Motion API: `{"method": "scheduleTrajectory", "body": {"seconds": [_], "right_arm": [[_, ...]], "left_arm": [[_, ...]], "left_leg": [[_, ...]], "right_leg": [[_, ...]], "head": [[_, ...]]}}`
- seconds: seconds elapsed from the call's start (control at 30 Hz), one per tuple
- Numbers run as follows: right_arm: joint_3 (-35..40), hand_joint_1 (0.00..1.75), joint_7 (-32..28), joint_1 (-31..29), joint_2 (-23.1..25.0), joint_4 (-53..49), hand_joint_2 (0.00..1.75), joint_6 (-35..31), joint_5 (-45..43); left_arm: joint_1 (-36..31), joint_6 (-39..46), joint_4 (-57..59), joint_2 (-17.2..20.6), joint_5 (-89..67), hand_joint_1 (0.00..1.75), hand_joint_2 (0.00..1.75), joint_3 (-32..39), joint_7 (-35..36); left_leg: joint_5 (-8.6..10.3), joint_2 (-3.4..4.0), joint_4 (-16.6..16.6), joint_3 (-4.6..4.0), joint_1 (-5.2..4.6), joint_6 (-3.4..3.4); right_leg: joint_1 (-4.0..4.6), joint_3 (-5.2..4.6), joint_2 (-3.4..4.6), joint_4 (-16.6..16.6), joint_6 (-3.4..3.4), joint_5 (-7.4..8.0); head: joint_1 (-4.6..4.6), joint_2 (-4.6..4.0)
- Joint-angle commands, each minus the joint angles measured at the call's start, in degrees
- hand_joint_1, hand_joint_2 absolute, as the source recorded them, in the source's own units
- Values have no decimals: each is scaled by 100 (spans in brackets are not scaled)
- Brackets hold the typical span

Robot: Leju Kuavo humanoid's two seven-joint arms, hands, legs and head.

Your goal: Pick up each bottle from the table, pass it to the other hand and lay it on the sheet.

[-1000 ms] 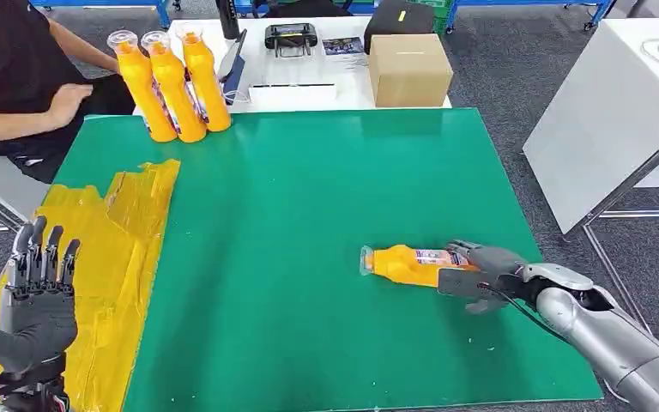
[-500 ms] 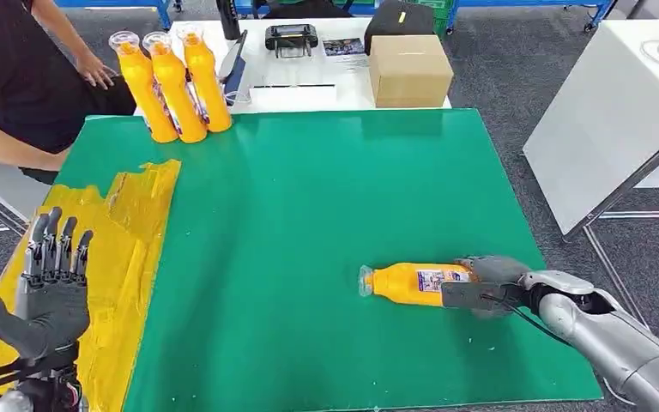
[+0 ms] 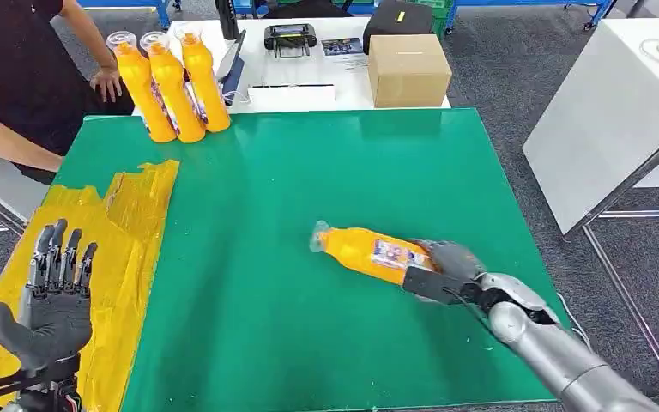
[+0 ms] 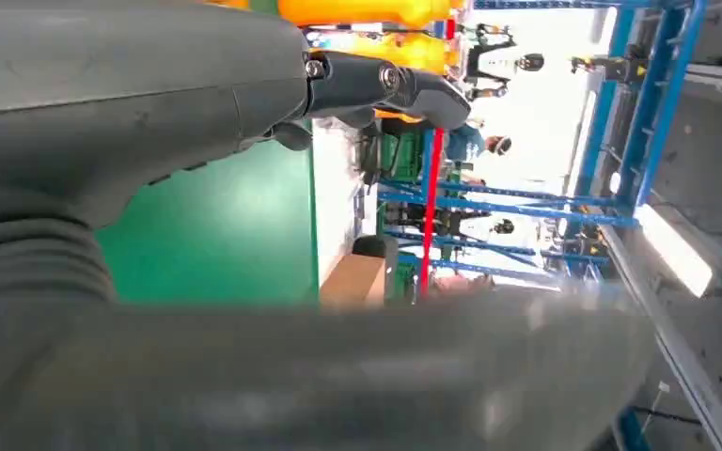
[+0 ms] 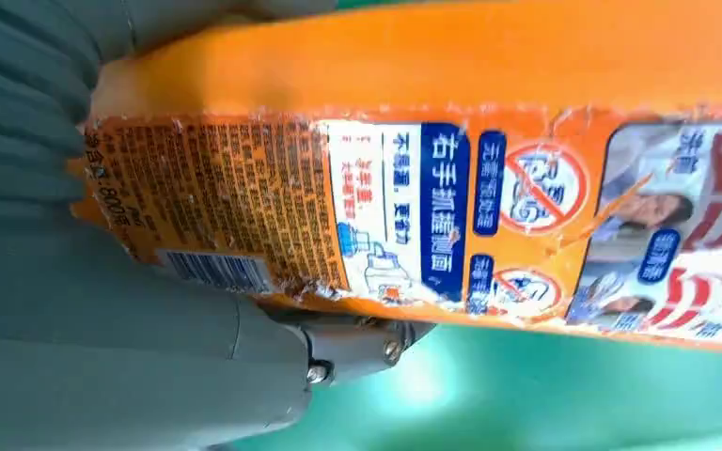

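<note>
My right robot hand (image 3: pixel 446 268) is clamped around the base end of an orange bottle (image 3: pixel 369 253), which lies nearly level with its cap end pointing toward my left, over the middle of the green desk (image 3: pixel 309 172). In the right wrist view the label fills the frame, fingers wrapped behind it. My left robot hand (image 3: pixel 51 300) waits with its fingers spread and nothing in it, palm up over the yellow sheet (image 3: pixel 129 223) at the desk's left edge.

To do the handover well, I would carry the bottle across low and level, offer the bare neck end to the left palm, and release only once those fingers have closed firmly. Three more bottles (image 3: pixel 172 81) stand at the far left corner, near a person's hand (image 3: pixel 107 83).
</note>
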Motion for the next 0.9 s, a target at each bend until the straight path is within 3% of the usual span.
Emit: {"method": "scheduleTrajectory", "body": {"seconds": [0.03,0.2,0.43,0.9], "right_arm": [[-1513,175,-329,261,2043,-766,175,-330,-17],[-1530,175,-443,126,2495,-519,175,-345,-91],[-989,175,-483,-257,3215,164,175,-337,-13],[121,175,-518,-257,3731,993,175,-409,229]], "left_arm": [[-164,41,107,-215,714,0,175,-531,524],[-124,100,64,-277,766,0,175,-946,617],[-129,339,-172,-465,258,0,175,-1546,168],[-250,379,12,-438,297,0,175,-1908,230]], "left_leg": [[-5,10,-1,1,5,-6],[-2,13,-2,-4,3,-1],[-5,24,3,-6,1,-3],[-1,10,-8,2,-1,-2]], "right_leg": [[5,-5,14,-1,-8,0],[1,-7,13,-1,-3,2],[-3,-9,25,2,-7,3],[-1,0,9,-6,-4,1]], "head": [[2,0],[2,0],[7,0],[4,0]]}}
